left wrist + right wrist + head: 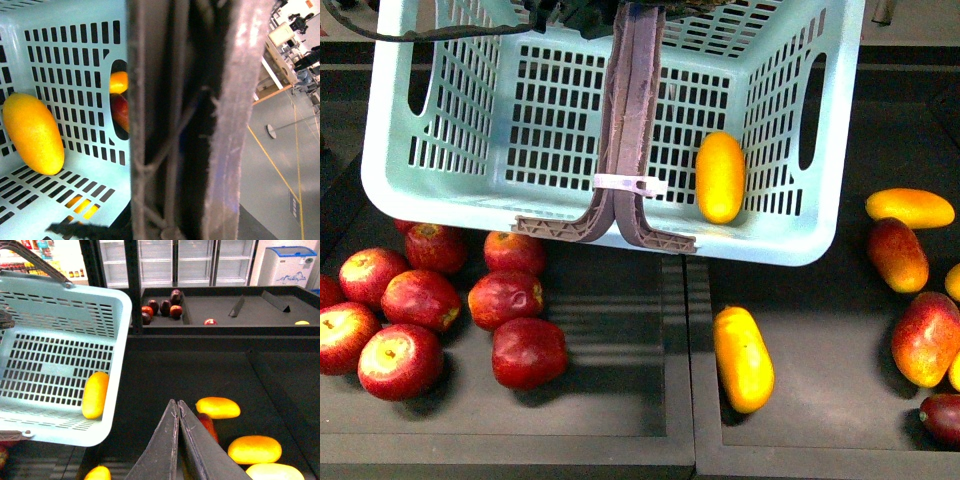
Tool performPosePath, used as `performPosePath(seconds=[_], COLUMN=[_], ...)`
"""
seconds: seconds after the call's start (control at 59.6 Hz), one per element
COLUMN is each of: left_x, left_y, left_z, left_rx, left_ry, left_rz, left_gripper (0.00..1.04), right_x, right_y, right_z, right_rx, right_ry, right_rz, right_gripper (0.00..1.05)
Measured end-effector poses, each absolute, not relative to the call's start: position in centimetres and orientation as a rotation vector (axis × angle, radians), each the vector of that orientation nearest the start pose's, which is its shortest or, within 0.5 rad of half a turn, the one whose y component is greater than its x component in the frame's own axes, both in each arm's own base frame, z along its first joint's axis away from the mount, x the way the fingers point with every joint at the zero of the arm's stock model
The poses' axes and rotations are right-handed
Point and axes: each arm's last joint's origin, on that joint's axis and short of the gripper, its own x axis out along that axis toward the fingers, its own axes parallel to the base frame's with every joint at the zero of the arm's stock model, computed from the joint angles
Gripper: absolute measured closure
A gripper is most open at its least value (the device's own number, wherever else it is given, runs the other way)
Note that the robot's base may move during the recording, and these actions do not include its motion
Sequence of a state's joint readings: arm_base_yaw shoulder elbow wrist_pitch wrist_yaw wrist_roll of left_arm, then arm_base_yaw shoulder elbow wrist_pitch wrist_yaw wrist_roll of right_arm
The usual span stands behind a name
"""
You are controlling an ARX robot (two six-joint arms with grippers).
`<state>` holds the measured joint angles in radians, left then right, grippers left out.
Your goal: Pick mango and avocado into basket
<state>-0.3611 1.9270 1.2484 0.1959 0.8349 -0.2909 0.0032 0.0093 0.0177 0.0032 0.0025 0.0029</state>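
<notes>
The light teal basket (pixel 440 190) hangs tilted above the dark display trays. Its brown handles (pixel 632 120), tied with a white zip tie, run up to my left gripper (pixel 620 12), which is shut on them at the top edge. In the left wrist view the handles (pixel 235 100) fill the middle. One yellow mango (pixel 720 177) lies inside the basket against its near wall; it also shows in the left wrist view (pixel 34 134) and the right wrist view (pixel 95 395). My right gripper (pixel 177 402) is shut and empty, above the tray to the right of the basket (pixel 117 315). No avocado is in view.
Another yellow mango (pixel 743 358) lies on the tray below the basket, and one (pixel 909 207) at far right. Red apples (pixel 420 300) fill the left tray. Red-and-yellow blushed mangoes (pixel 897 253) lie at right. A raised divider (pixel 688 350) separates the trays. A far bin holds dark fruit (pixel 162 307).
</notes>
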Motion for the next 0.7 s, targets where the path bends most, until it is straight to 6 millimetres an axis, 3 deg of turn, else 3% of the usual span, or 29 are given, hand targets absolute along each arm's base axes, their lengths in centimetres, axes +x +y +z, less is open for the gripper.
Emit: performPosePath(seconds=[0.101, 0.504, 0.537, 0.638, 0.705], left_x=[38.3, 38.3, 38.3, 38.21, 38.09], left_y=[-16.81, -16.79, -16.79, -17.01, -17.24], left_z=[20.34, 20.34, 20.34, 20.32, 20.33], left_rx=[-0.369, -0.37, -0.369, -0.367, -0.367], left_ry=[0.666, 0.666, 0.666, 0.668, 0.67], left_rz=[-1.095, -1.095, -1.094, -1.1, -1.112], left_gripper=[0.9, 0.9, 0.9, 0.9, 0.9], right_x=[9.71, 9.7, 9.7, 9.7, 9.69], right_y=[0.03, 0.03, 0.02, 0.02, 0.02], right_z=[16.92, 16.92, 16.92, 16.9, 16.91], right_rx=[0.003, 0.003, 0.003, 0.003, 0.003], right_ry=[-0.012, -0.013, -0.013, -0.011, -0.012], right_rz=[0.002, 0.002, 0.0, 0.0, 0.0], right_gripper=[1.0, 0.32, 0.22, 0.08, 0.09])
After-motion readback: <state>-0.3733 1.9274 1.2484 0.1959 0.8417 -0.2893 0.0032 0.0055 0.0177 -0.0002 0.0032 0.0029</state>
